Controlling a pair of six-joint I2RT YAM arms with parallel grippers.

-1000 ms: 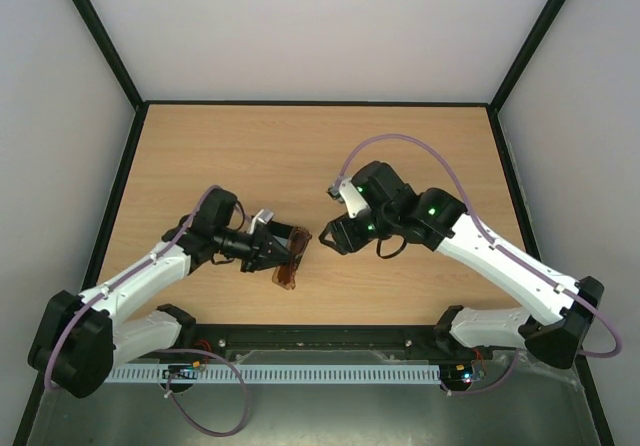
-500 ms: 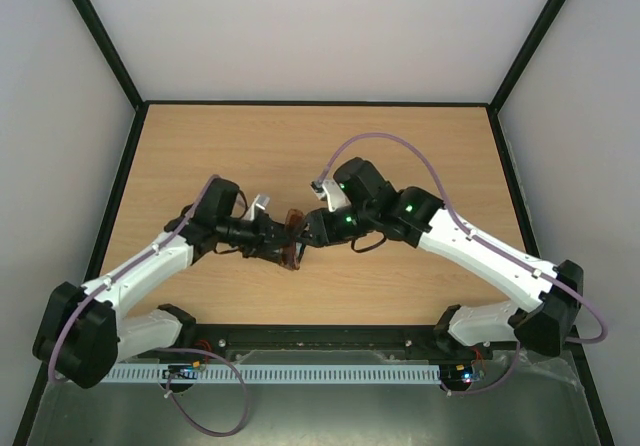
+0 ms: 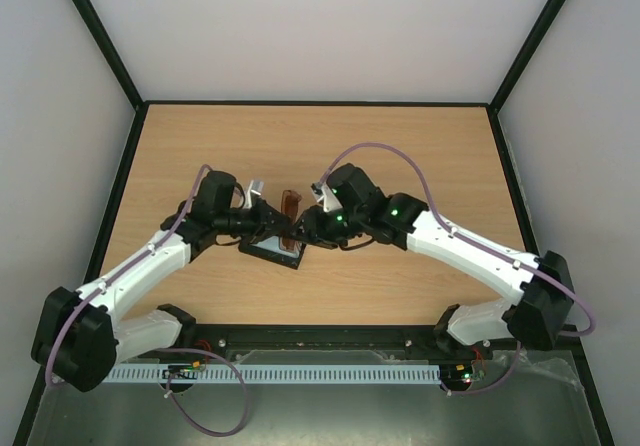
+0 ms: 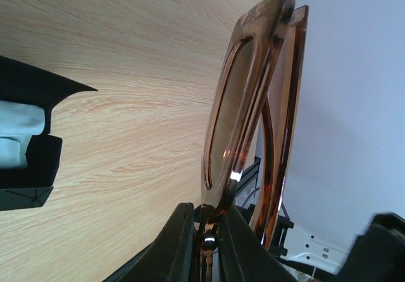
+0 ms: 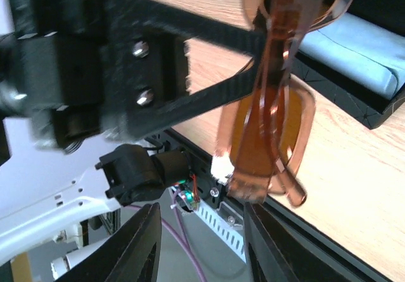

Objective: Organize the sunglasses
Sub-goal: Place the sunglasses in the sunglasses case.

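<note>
Left gripper (image 4: 207, 224) first: its jaws are clamped on the bridge of the sunglasses (image 4: 247, 105), which stand on edge in the air. The right gripper (image 5: 201, 214) has its jaws spread wide and holds nothing, with the glasses hanging just ahead of them. This looks like a handover, or a steadying touch before the drop into the case (image 3: 272, 254). To do it well, the right jaws should close on the amber frame, not on a lens or a thin arm, and the left should let go only once that hold is firm.

The left wrist view shows the pinch itself. The right wrist view shows the open jaws and the pale blue lining (image 5: 354, 51). Only the top view shows the glasses above the case's far edge, off the tabletop (image 3: 200, 146).
</note>
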